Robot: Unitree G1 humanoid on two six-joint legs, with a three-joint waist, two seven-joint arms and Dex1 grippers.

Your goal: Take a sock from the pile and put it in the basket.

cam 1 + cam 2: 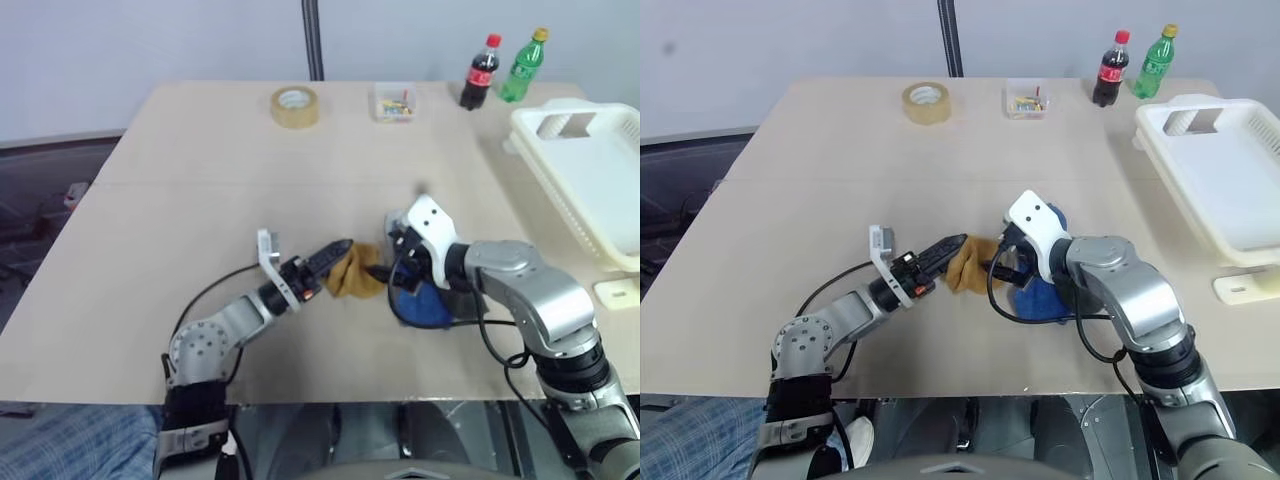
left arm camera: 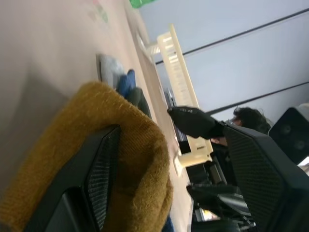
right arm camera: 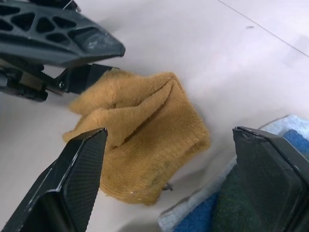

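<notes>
My left tool [image 1: 338, 252] open at the mustard sock [image 1: 357, 272] beside the pile [image 1: 420, 300] on the worktop; right tool [image 3: 169, 179] spread above it. Pick step. Next: pinch, lift clear, carry right to the basket [image 1: 590, 170].

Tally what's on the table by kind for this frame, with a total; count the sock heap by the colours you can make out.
Bottles: 2, cola and green
Tape roll: 1
Clear box: 1
Basket: 1
Sock colours: 4, mustard, blue, dark green, light grey-blue
Total: 9
</notes>
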